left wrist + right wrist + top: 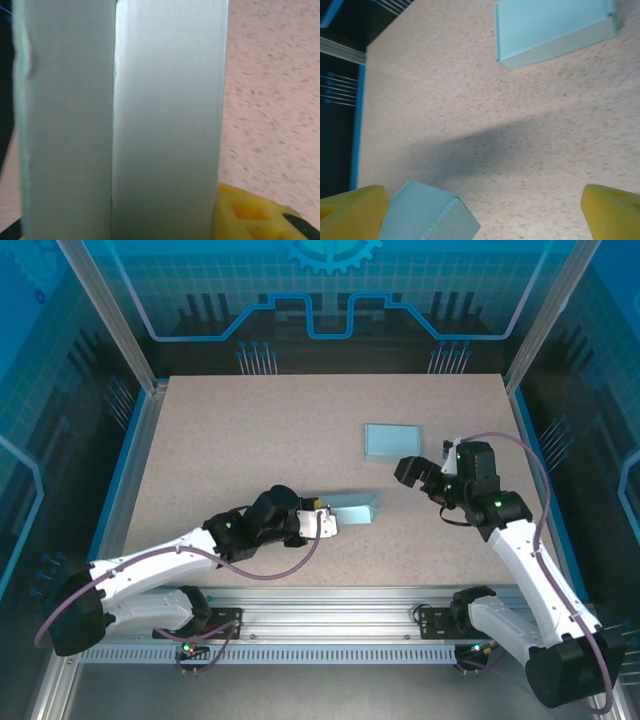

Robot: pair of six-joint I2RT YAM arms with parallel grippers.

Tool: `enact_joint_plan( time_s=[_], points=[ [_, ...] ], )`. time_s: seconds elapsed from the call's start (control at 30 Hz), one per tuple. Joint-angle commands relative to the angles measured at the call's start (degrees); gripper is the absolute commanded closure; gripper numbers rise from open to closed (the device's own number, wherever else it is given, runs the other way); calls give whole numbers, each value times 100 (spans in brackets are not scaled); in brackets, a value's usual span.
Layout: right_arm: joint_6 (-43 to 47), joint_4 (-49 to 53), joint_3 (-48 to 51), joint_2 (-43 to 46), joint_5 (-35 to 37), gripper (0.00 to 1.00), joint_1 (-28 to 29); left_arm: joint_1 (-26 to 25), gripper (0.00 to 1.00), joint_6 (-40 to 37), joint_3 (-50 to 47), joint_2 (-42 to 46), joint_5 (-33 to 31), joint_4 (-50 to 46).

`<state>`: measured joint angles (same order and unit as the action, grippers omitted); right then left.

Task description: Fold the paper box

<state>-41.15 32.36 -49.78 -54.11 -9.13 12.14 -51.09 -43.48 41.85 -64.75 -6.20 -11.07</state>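
Gripping box (355,508) by its end, mid-worktop (250,430), left jaws partly closed on it; right jaws wide open, empty, hovering near. Looks like thin card: light, creases easily, so pinch panel edges gently.

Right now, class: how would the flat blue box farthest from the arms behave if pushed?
The flat box lies on its broad face, so it would probably slide, not tip or roll. Being thin paper, it is likely light and easily dented.

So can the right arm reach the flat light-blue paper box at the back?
Probably yes: the open right gripper hangs close beside that flat light-blue paper box, bare table between them.
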Motion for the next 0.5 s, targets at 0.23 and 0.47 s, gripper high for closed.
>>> enact_joint_plan(
  time_s=[0.23,0.47],
  points=[
    [1098,886,-322,54,1293,0,766,617,65,642,1123,-1101,956,-1800],
    [1576,4,-93,10,451,3,1172,1017,65,652,1888,-2035,1405,-2302]
  ],
)
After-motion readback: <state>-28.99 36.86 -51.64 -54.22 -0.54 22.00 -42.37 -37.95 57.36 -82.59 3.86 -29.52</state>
